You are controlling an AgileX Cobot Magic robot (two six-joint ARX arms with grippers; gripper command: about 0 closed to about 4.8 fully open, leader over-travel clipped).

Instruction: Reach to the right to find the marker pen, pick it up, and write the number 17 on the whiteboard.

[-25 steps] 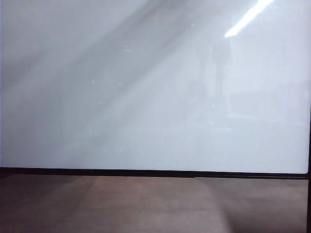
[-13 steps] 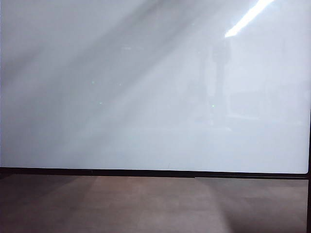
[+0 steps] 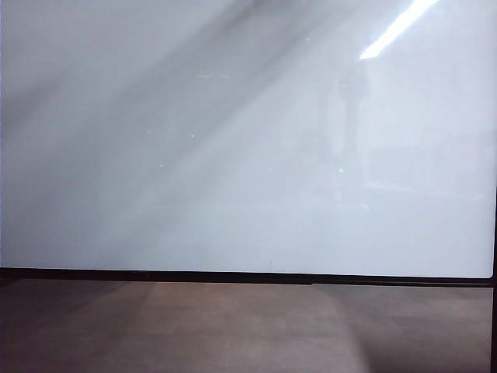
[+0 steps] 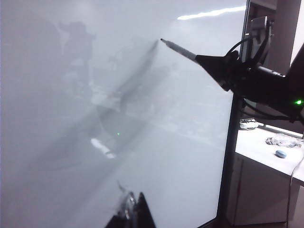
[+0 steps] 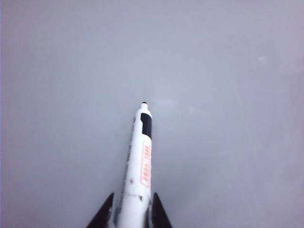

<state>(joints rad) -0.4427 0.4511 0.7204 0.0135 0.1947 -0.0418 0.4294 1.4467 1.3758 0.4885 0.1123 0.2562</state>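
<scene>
Glossy, smooth whiteboard (image 3: 233, 155) — matt brown-grey surface (image 3: 233, 326) — white plastic-looking marker pen (image 5: 138, 171).

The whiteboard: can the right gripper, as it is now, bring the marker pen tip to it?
Probably yes. The right gripper is shut on the marker pen, whose tip points at the bare whiteboard; nothing stands between. Contact itself cannot be told.

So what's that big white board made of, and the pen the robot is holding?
The whiteboard looks like smooth, glossy coated board, maybe enamel or plastic laminate: it mirrors a ceiling light strip and faint room shapes. Its thin black frame looks like plastic or painted metal; hard to tell. The marker pen, clamped in the right gripper, looks like shiny white plastic with orange print. The left gripper barely shows.
</scene>
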